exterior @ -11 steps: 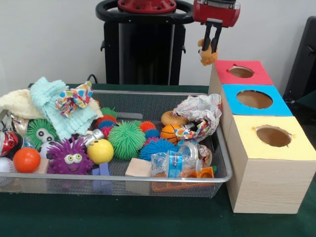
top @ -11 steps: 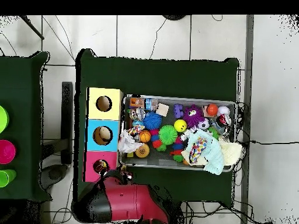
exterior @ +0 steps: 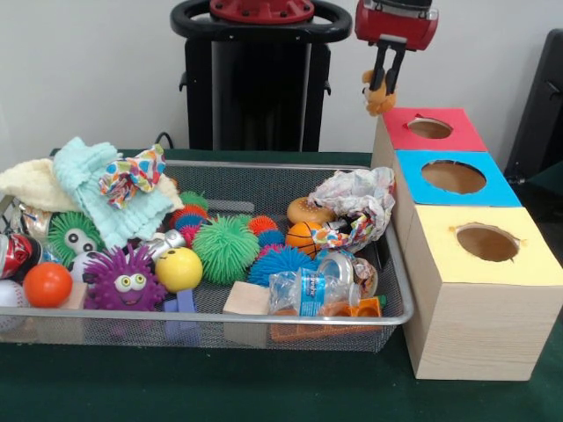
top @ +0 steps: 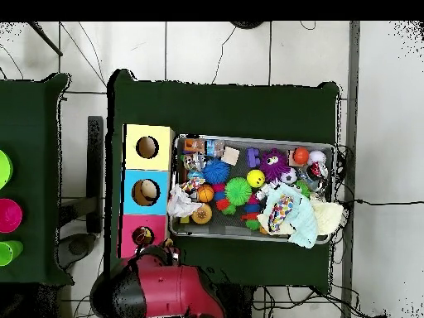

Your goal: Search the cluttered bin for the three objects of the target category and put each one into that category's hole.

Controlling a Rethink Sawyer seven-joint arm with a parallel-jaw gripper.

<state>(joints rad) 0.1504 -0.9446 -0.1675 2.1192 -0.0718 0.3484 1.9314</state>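
Note:
My gripper (exterior: pixel 383 86) hangs at the top right, shut on a small yellow-orange plush animal (exterior: pixel 379 98). I cannot tell which animal it is. It hangs just above the far left edge of the red-topped box (exterior: pixel 462 132), a little short of its round hole (exterior: pixel 429 127). In the overhead view the gripper (top: pixel 166 247) is at the red box (top: pixel 131 240), beside the hole (top: pixel 143 235). The wire mesh bin (exterior: pixel 264 318) stands left of the boxes, full of clutter; it also shows in the overhead view (top: pixel 248 139). No other plush animal shows in it.
The blue-topped box (exterior: pixel 413 167) and the yellow-topped box (exterior: pixel 440 255) stand in line with the red one. The bin holds spiky puffer balls (exterior: pixel 124 280), a yellow ball (exterior: pixel 179 269), an orange ball (exterior: pixel 47 284), a water bottle (exterior: pixel 308 293), crumpled paper (exterior: pixel 356 198) and cloths (exterior: pixel 97 189).

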